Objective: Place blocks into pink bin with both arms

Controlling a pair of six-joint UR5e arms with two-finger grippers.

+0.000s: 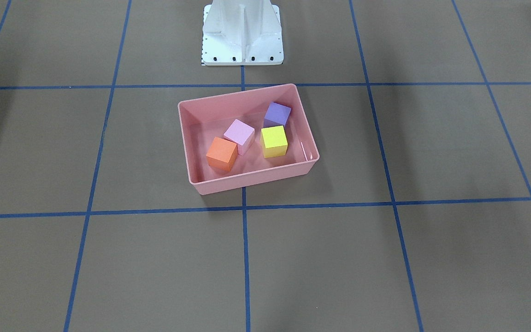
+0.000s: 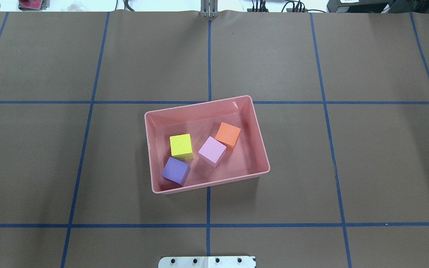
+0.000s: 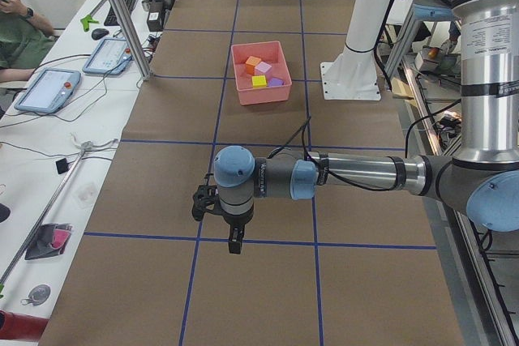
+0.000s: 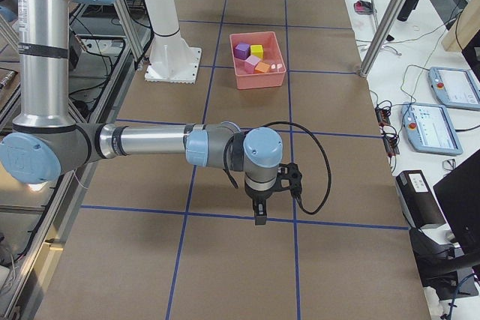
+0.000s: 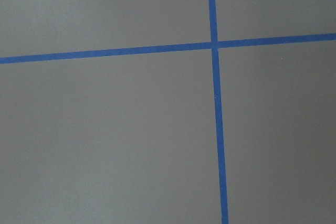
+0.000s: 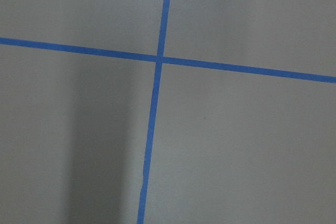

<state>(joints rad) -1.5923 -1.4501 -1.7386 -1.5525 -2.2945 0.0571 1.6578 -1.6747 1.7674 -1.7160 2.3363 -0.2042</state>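
Observation:
The pink bin point(image 1: 247, 182) point(image 2: 207, 186) sits at the table's middle. All four blocks lie inside it: orange point(image 1: 221, 153) point(image 2: 228, 134), light pink point(image 1: 239, 133) point(image 2: 212, 150), yellow point(image 1: 274, 141) point(image 2: 181, 146) and purple point(image 1: 277, 114) point(image 2: 175, 171). The orange and light pink blocks touch. My left gripper point(image 3: 233, 241) shows only in the exterior left view, pointing down above the table far from the bin. My right gripper point(image 4: 259, 215) shows only in the exterior right view, likewise far from the bin. I cannot tell whether either is open or shut. Both wrist views show only brown table.
The white base pedestal point(image 1: 242, 37) point(image 2: 207, 261) stands just behind the bin on the robot's side. Blue tape lines point(image 5: 215, 129) point(image 6: 152, 129) grid the brown table. A side bench with tablets point(image 3: 49, 91) and a seated person point(image 3: 16, 34) lies beyond the far edge.

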